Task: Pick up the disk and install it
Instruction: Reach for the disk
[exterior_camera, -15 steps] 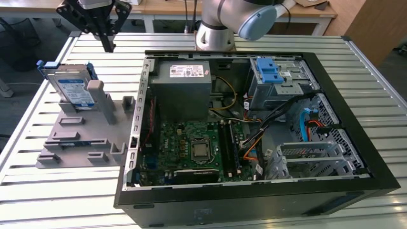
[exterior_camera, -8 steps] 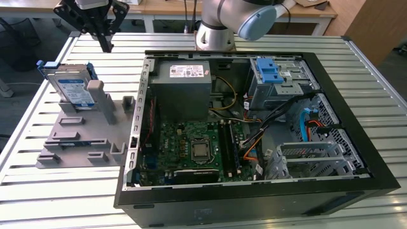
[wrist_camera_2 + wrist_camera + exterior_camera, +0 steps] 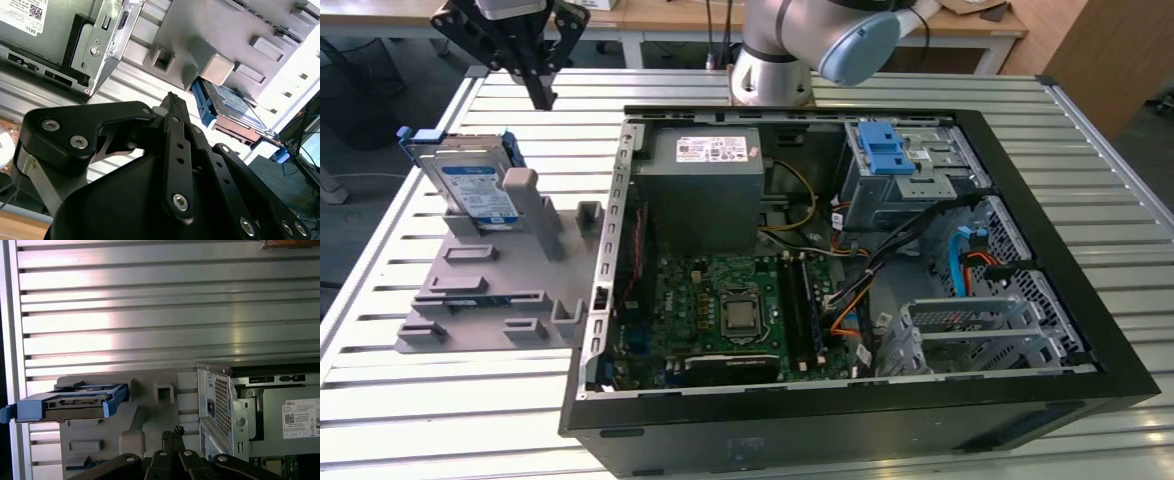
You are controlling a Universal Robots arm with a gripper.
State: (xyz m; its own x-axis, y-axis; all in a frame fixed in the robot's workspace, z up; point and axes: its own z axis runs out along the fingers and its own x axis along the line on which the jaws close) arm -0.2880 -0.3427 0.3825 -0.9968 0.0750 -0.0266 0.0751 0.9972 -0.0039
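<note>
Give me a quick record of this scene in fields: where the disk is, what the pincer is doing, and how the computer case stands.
disk: upright in the grey holder, at the exterior view's left of the computer case
pincer: shut, empty, apart from the disk
computer case: lying open, motherboard exposed
progress: disk not yet picked up

- Exterior view: high, angled down over tabletop (image 3: 440, 420); computer case (image 3: 854, 425) centred, fixture (image 3: 467, 300) at 9 o'clock.
- Both wrist views: close-range, sharing disk (image 3: 230, 102) (image 3: 75, 401), fixture (image 3: 210, 25) (image 3: 150, 385), computer case (image 3: 95, 50) (image 3: 220, 405).
</note>
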